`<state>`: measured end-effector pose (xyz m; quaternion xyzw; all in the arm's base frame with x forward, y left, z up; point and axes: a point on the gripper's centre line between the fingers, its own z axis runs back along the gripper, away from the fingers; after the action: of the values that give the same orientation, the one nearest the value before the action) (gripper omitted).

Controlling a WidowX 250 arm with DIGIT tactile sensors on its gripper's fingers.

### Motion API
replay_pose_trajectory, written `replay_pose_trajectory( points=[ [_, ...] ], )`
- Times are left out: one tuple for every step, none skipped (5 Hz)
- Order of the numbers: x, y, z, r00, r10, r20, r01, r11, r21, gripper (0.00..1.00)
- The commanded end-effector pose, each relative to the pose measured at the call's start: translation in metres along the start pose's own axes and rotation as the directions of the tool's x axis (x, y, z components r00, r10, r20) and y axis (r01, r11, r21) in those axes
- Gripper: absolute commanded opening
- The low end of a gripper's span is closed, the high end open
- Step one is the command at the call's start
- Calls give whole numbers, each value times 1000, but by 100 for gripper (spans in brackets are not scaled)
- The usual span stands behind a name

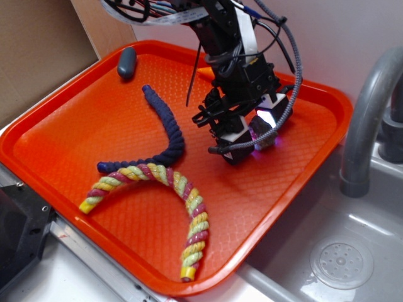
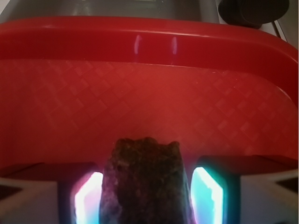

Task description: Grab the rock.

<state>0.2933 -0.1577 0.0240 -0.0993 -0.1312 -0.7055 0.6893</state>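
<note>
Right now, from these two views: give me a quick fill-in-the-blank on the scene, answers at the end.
1. The rock sits between the two fingers of the ____.
2. Everything rests on an ____ tray.
3. The dark blue rope touches the ____ rope.
4. The smooth blue-grey pebble lies near the tray's ____ corner in the exterior view.

Answers: gripper; orange; multicolored; far

Tray [image 1: 75, 135] on bench beside sink [image 1: 352, 251], frame right. Rock [image 2: 145, 179] between gripper [image 1: 252, 139] fingers [image 2: 86, 198], tray right-centre. Pebble [image 1: 126, 62] upper left. Two ropes [image 1: 165, 129], [image 1: 170, 189] centre-left, touching.
</note>
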Motion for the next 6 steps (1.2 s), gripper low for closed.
replay_pose_trajectory(
  points=[
    [-22,-3,75,880,433,-193,-420,901,109,0],
    [-36,-17,116,728,642,-243,-623,766,156,0],
    [-50,-40,151,556,813,-176,-793,582,183,0],
    [-52,-59,183,356,931,-83,-900,365,239,0],
    [-55,-67,199,133,991,10,-956,125,264,0],
    [-55,-62,196,46,998,46,-958,31,286,0]
  ],
)
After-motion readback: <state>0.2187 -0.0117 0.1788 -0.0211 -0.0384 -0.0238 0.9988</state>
